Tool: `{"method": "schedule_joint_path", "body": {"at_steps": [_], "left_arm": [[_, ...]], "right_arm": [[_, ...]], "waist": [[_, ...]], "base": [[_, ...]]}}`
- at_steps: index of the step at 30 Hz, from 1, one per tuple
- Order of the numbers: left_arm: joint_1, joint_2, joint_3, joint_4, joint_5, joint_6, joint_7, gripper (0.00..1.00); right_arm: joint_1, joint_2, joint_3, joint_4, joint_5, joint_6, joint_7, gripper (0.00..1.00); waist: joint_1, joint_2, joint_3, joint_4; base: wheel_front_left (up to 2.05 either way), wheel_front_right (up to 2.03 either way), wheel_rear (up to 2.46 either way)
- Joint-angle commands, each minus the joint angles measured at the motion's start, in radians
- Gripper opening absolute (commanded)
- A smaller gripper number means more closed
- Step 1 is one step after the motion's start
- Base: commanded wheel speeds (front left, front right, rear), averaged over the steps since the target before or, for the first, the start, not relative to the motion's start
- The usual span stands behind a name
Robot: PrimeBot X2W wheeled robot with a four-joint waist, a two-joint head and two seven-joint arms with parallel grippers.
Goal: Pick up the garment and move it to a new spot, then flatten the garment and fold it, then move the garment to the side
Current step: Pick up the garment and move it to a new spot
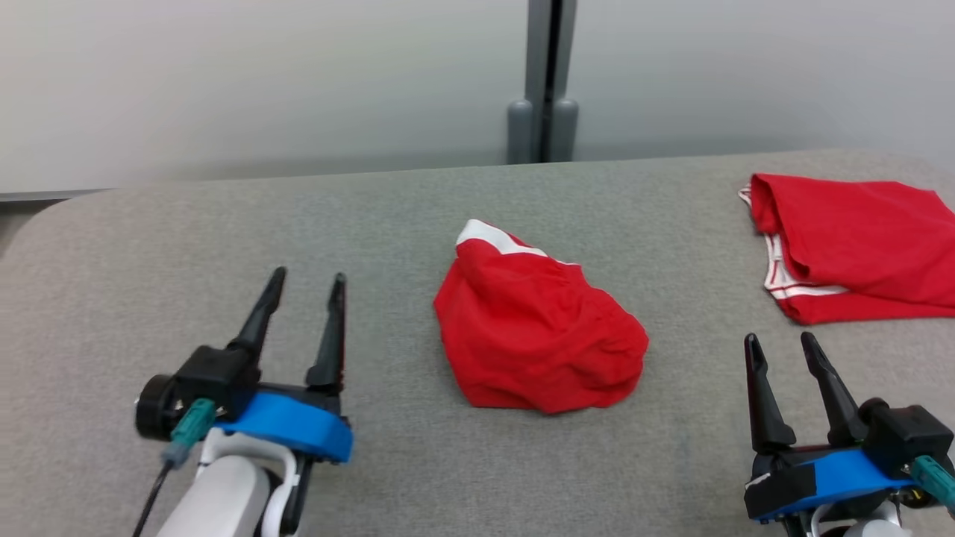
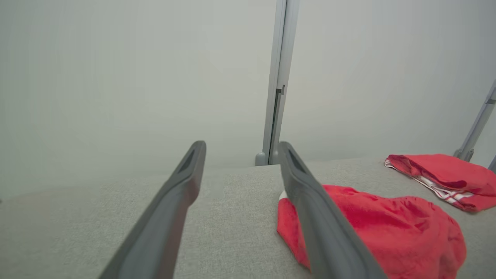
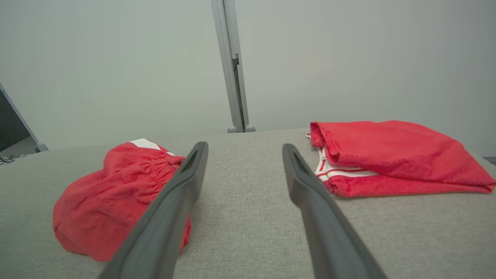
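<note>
A crumpled red garment (image 1: 533,328) with a white band lies in a heap at the middle of the grey padded table (image 1: 224,239). It also shows in the left wrist view as the garment (image 2: 387,228) and in the right wrist view as the garment (image 3: 116,193). My left gripper (image 1: 306,287) stands open at the lower left, apart from the heap, with nothing between its fingers. My right gripper (image 1: 782,343) stands open at the lower right, also empty and clear of the cloth.
A second red garment (image 1: 850,246) with white trim lies folded at the table's far right, seen too as the folded garment (image 3: 387,159). A grey post (image 1: 548,82) rises behind the table against a pale wall.
</note>
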Motion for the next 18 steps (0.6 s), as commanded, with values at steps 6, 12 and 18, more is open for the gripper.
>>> {"method": "schedule_joint_path", "body": {"at_steps": [6, 12, 18], "left_arm": [[0.112, 0.018, 0.130, -0.076, 0.022, 0.027, -0.004, 1.00], [0.209, 0.004, 0.213, -0.123, 0.047, 0.033, -0.004, 1.00], [0.287, -0.014, 0.255, -0.131, 0.074, 0.016, -0.004, 1.00]], "right_arm": [[0.034, -0.001, -0.004, 0.001, 0.008, 0.000, 0.008, 1.00], [0.051, -0.001, -0.002, 0.004, 0.011, 0.000, 0.013, 1.00], [0.070, -0.001, -0.002, 0.008, 0.014, 0.000, 0.018, 1.00]], "waist": [[0.0001, -0.0001, -0.026, 0.057], [0.0001, -0.0001, -0.050, 0.087], [0.0001, -0.0001, -0.074, 0.098]], "base": [[0.00, 0.00, 0.00], [0.00, 0.00, 0.00], [0.00, 0.00, 0.00]]}}
